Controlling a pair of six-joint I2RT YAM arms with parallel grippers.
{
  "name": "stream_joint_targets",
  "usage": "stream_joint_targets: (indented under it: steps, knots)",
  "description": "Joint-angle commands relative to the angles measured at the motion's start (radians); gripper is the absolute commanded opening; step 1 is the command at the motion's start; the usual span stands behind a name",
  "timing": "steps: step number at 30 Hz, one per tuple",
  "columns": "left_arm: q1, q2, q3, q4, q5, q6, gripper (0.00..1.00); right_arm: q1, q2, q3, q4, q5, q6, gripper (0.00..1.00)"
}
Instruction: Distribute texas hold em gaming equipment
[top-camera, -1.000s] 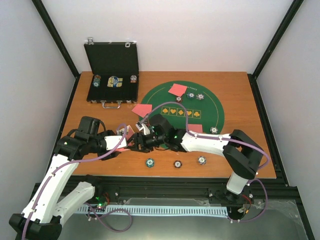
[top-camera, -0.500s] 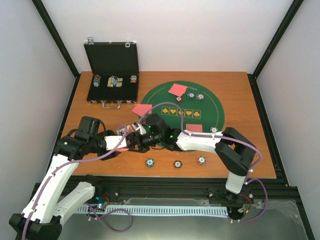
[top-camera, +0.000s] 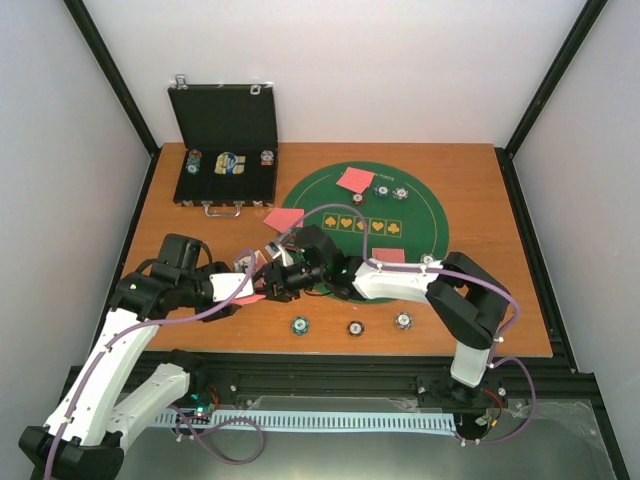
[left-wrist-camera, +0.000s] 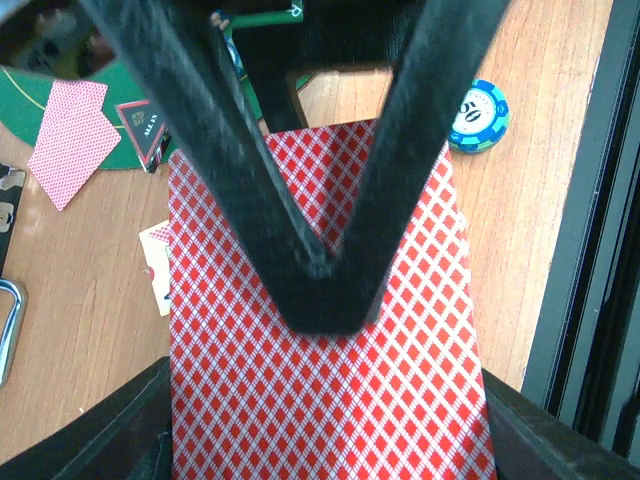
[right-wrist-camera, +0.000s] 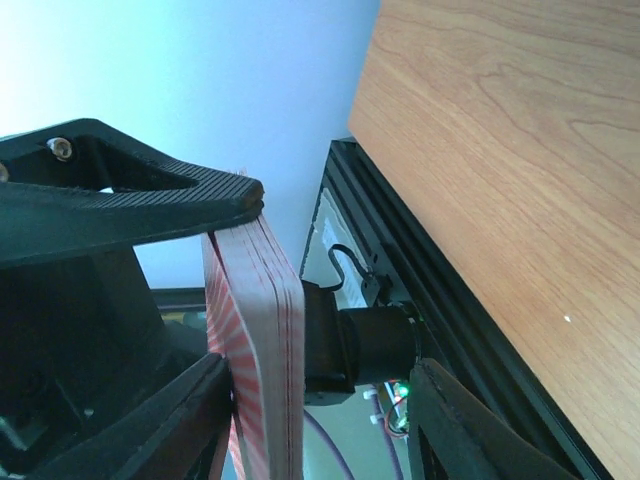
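Left tool (top-camera: 246, 288) clamping card deck (left-wrist-camera: 320, 400), right tool (top-camera: 268, 284) straddling its edge

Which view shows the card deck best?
Left wrist: the deck fills the frame, its patterned red back showing. The right wrist view shows only its stacked edge; the top view, just a small red sliver.

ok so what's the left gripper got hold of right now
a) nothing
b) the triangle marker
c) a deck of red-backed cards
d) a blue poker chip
c: in its wrist view the left gripper has its fingers clamped on the deck of red-backed cards.
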Motion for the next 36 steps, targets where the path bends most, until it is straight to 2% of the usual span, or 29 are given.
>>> stream_joint_targets:
  steps: [1,9,13,18,29,36]
  knots:
    - [-0.005,-0.027,0.012,0.01,0.012,0.032,0.38,-0.03,-0.068,-0.046,-0.111,0.034,-0.05,0.46]
    - [-0.005,-0.022,0.009,0.017,0.021,0.022,0.38,-0.033,-0.117,-0.077,-0.147,0.044,-0.058,0.27]
    - [-0.005,-0.024,0.005,0.015,0.009,0.031,0.38,-0.033,-0.141,-0.062,-0.167,0.05,-0.059,0.12]
    - [-0.005,-0.029,-0.017,0.022,-0.006,0.047,0.38,-0.033,-0.18,-0.039,-0.208,0.061,-0.067,0.03]
    - [-0.005,-0.023,-0.029,0.03,-0.019,0.053,0.38,-0.044,-0.263,-0.047,-0.242,0.069,-0.08,0.03]
    - [-0.005,-0.023,-0.029,0.024,-0.023,0.05,0.38,-0.185,-0.368,-0.053,-0.423,0.036,-0.202,0.03]
